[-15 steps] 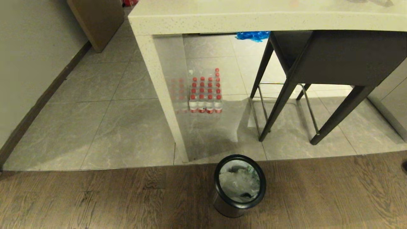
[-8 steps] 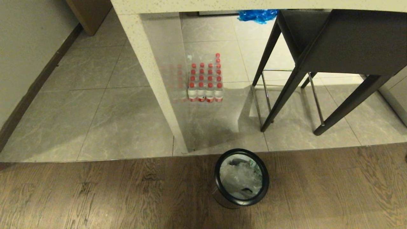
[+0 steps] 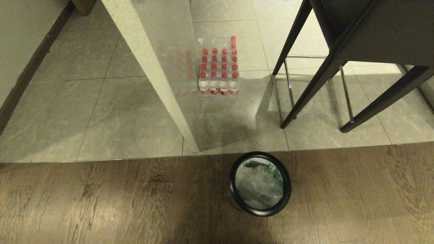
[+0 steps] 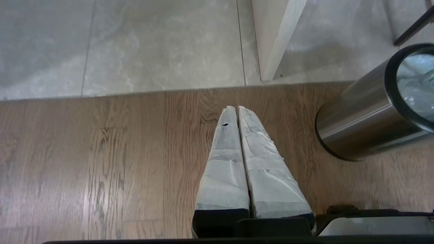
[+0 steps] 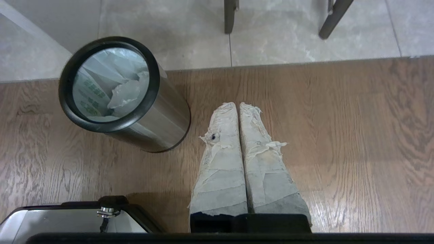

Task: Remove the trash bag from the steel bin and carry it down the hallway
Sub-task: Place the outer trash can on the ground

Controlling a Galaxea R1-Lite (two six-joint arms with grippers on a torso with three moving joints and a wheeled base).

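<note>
Bin [image 3: 260, 184] stands upright on the wood floor [image 3: 101, 203], just short of the edge where the grey tiles [image 3: 129, 118] begin, near the foot of the counter leg [image 3: 152, 74]. Bag [image 3: 259, 184] sits inside it, crinkled, below the black rim; green print shows along one side.

Left gripper [image 4: 237, 108]: fingers pressed together, nothing between them, pointing down over bare wood. Bin is off to its side, apart from the tips, no contact.

Right gripper [image 5: 237, 104]: clenched too, empty, taped fingers frayed. Also over bare wood, bin on its other side, near but not touching.

So the bin sits between the two grippers; neither is over the opening or on the bag. Neither arm shows in the head view.

Past the bin: pack of red-capped bottles [image 3: 218, 71] on the tiles under the counter, dark stool [image 3: 339, 64] to the right.
</note>
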